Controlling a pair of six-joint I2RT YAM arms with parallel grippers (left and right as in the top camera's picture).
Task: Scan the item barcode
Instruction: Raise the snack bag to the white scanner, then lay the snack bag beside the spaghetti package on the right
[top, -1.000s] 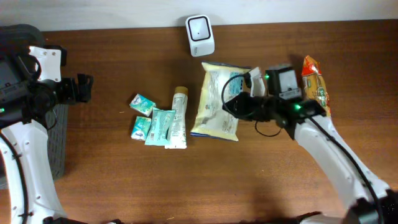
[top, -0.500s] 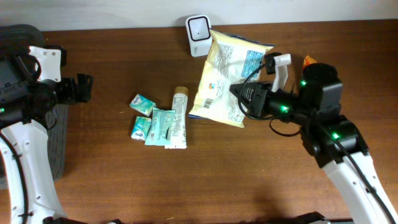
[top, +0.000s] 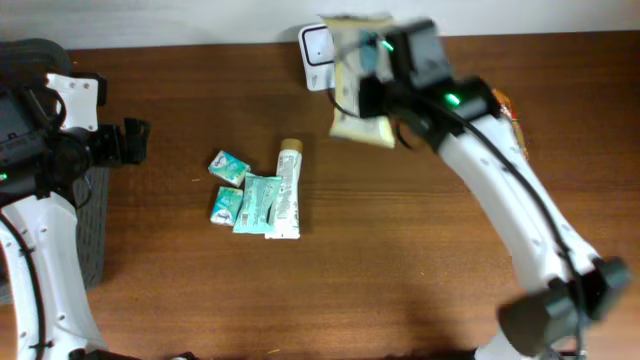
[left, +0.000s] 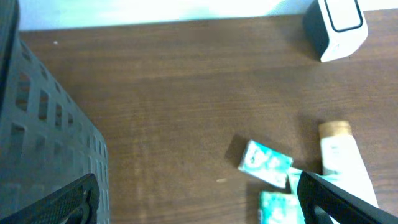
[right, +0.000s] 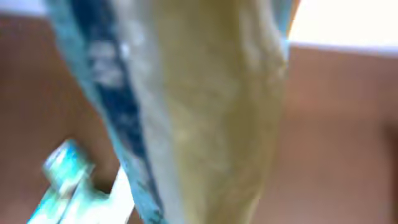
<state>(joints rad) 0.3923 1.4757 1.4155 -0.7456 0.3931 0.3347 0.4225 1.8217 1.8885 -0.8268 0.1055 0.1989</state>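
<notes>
Brown wood table (top: 400, 270) stretched wide, with plenty of bare room across its front and right half. One grey slatted basket (top: 95, 225) stood at the left edge. Two arms worked there. The right gripper (top: 362, 92) was clamped on the one yellow snack bag (top: 350, 45), held off the table at the rear edge, right against the single white scanner (top: 316, 45) and covering part of it. The left gripper (top: 140, 142) hung with its jaws spread wide and nothing between them, just beside the basket. One orange packet (top: 508, 115) lay partly hidden behind the right arm. Mid-table sat one toothpaste tube (top: 289, 188) touching the nearest of three small teal packs (top: 228, 166), well apart from the bag.
</notes>
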